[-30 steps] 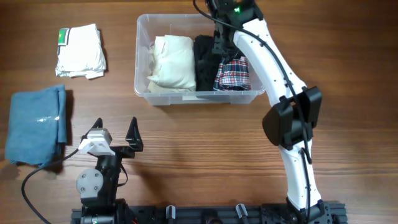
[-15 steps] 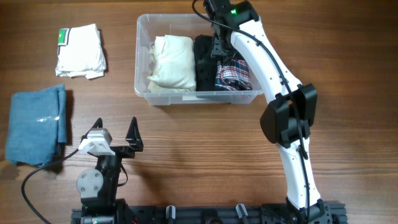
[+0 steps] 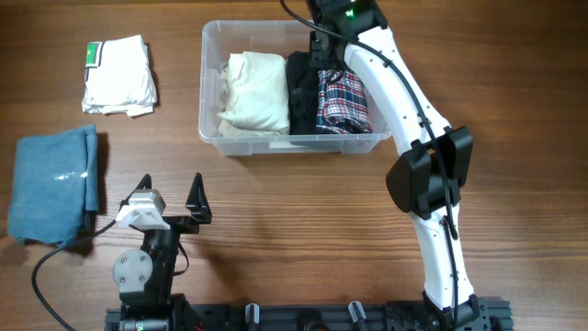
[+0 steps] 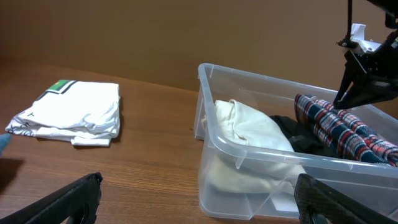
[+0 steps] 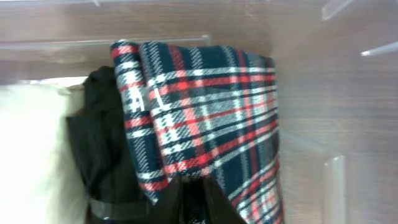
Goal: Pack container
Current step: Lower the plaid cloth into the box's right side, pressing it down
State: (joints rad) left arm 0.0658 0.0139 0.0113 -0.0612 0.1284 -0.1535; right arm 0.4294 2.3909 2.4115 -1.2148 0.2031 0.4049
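The clear container stands at the back middle of the table. Inside it lie a cream cloth, a black cloth and a plaid cloth side by side. My right gripper reaches down into the container's far side, and in its wrist view its jaws are pinched on the edge of the plaid cloth. My left gripper rests wide open near the front left, with nothing between its fingers. From there the container shows ahead to the right.
A folded white shirt with a green tag lies at the back left. A folded blue towel lies at the left edge, beside the left arm. The right arm arches over the table's right side.
The right gripper stayed shut on the plaid cloth, which now stretches further toward the container's far wall. The left arm has not moved.
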